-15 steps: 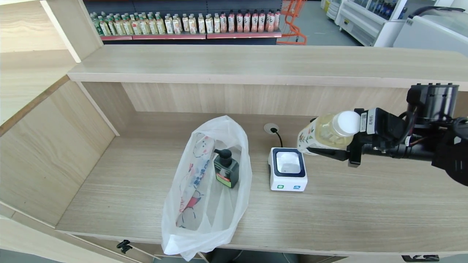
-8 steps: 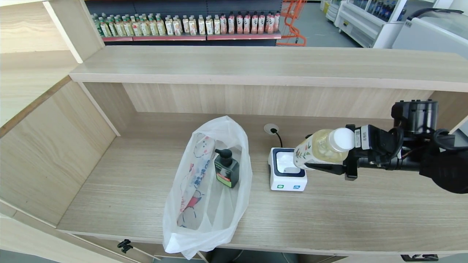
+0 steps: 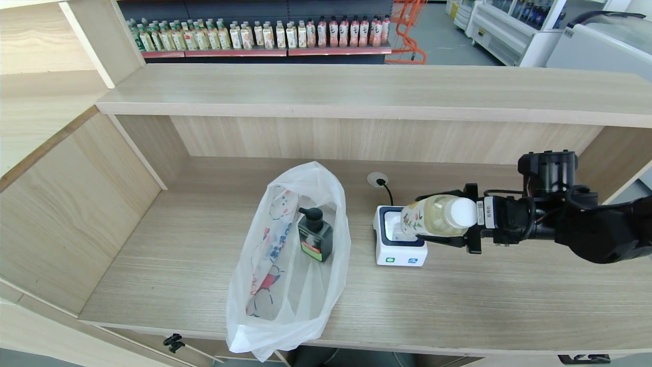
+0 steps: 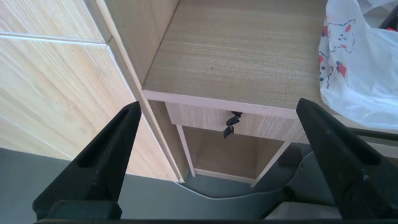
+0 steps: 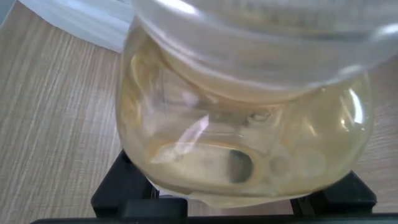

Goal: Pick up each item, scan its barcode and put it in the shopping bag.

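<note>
Jaws of my right gripper [image 3: 443,218] clamp a clear plastic bottle of pale yellow drink [image 3: 433,215] sideways above the white box scanner [image 3: 393,252], right of the translucent white shopping bag [image 3: 285,306]. My left gripper [image 4: 219,107] has its jaws spread wide.

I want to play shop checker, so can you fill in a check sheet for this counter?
Surface: wooden counter.
Job's things: drink bottle held sideways over the scanner; shopping bag holds a pump bottle and a patterned pack.
Clutter: nothing seen.
Grippers: right gripper fingers shut on the drink bottle; left gripper fingers open, holding nothing, near the counter's front edge.
Cables: black cable runs from the scanner to a counter hole.
Surroundings: drinks shelf, orange cart, freezers.
</note>
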`<state>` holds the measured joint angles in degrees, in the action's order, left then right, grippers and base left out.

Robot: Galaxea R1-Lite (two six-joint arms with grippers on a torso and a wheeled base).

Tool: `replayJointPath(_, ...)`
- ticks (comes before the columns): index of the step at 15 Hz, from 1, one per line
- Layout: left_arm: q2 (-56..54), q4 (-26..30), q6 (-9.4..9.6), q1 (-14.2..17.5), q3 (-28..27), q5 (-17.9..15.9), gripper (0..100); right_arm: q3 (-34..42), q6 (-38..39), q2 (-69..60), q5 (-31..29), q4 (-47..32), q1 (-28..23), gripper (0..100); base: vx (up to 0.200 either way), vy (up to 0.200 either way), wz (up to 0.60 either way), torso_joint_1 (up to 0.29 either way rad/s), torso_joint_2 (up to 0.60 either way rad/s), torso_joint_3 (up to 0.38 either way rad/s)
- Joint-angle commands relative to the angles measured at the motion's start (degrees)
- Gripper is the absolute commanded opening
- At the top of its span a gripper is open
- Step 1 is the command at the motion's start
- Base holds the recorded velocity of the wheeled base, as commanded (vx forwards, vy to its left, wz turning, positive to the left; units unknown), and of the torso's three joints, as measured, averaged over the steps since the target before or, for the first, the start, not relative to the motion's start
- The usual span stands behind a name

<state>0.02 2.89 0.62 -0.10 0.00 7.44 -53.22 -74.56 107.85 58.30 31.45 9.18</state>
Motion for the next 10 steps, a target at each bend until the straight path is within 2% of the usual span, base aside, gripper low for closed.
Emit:
replayJointPath(1, 0.0, 0.0, -0.01, 0.0, 0.0, 0.0, 100, -0.4, -0.3, 2.4, 0.2, 0.8, 0.0, 0, 0.0, 0.0, 0.0, 0.0, 0.0, 0.0)
replayJointPath(10, 0.0, 0.0, -0.01, 0.0, 0.0, 0.0, 100, -1.7, -0.2, 7.7, 0.9, 9.2, 1.8, 0, 0.0, 0.0, 0.0, 0.0, 0.0, 0.0)
